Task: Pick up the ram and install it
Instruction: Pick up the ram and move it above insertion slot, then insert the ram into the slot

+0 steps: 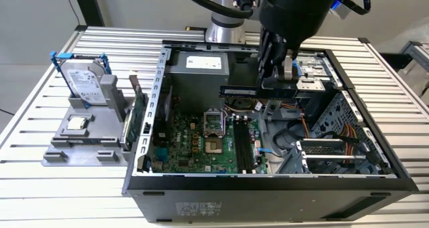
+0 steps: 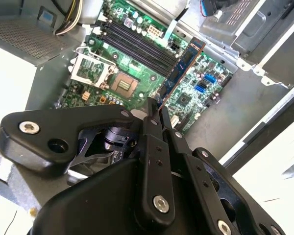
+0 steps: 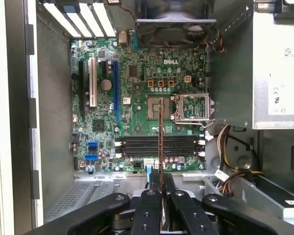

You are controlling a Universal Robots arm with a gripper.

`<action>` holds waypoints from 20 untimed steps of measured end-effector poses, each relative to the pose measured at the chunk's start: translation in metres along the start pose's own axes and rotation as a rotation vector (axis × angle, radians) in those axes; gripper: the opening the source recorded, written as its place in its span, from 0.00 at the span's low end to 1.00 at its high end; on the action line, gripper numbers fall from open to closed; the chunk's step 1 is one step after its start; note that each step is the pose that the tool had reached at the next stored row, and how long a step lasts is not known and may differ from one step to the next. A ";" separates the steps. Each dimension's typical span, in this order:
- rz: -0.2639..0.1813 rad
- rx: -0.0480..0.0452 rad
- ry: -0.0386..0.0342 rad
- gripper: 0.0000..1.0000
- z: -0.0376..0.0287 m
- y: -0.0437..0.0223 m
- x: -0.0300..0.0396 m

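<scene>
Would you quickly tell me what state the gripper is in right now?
Gripper: closed on the ram, holding it above the motherboard inside the open computer case.

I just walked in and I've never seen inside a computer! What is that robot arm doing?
The robot arm's gripper is shut on the ram stick, a thin little board. It holds the stick in the air above the open computer case. In the first wrist view the stick is seen edge-on over the green board, crossing above the long black slots. It is not in a slot yet. A hard drive stands in a grey holder outside the case.
</scene>
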State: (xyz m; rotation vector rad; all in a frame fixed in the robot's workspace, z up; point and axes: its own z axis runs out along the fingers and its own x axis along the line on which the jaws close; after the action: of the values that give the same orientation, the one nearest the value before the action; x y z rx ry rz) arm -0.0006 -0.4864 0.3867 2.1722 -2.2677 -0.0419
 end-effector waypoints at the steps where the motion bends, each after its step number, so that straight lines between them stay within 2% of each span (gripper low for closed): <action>1: 0.000 0.0000 0.0000 0.00 0.0000 -0.0001 0.0000; 7: 0.000 0.0000 0.0000 0.00 0.0000 -0.0009 -0.0004; 12: 0.000 0.0000 0.0001 0.00 -0.0001 -0.0040 -0.0026; 20: 0.000 0.0000 -0.0001 0.00 0.0001 -0.0084 -0.0122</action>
State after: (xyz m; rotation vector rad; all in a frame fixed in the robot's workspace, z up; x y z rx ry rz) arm 0.0083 -0.4746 0.3866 2.1717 -2.2683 -0.0420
